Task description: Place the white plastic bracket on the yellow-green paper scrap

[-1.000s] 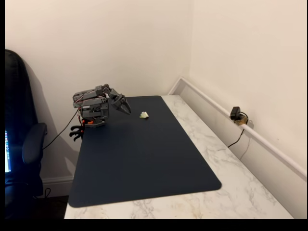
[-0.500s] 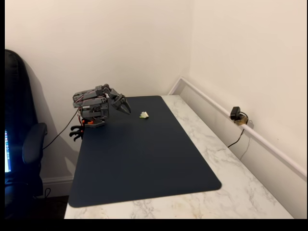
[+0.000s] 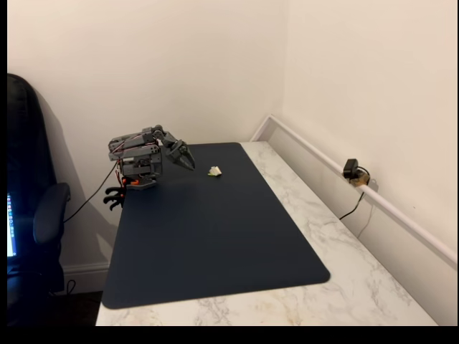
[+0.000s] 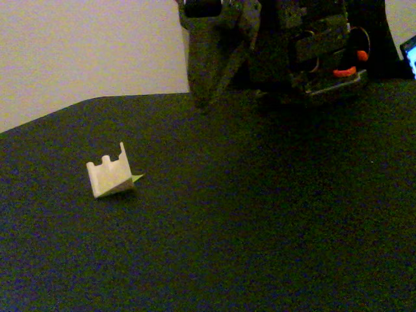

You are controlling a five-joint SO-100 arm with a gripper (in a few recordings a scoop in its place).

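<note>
The white plastic bracket [image 3: 214,171] rests on the dark mat near its far edge. Up close it is a small notched block [image 4: 109,177], tilted, sitting on the yellow-green paper scrap [image 4: 136,177]; a corner of the scrap peeks out from under its right side. My gripper [image 3: 188,164] is folded back by the arm's base, left of the bracket and well apart from it in a fixed view. Its jaws look shut with nothing between them. In the close view the gripper [image 4: 204,97] hangs above the mat's far edge, right of the bracket.
A dark blue mat [image 3: 215,244] covers most of the marble table [image 3: 337,251]. A small black camera [image 3: 351,170] with a cable sits on the ledge by the right wall. A black chair [image 3: 36,215] stands left of the table.
</note>
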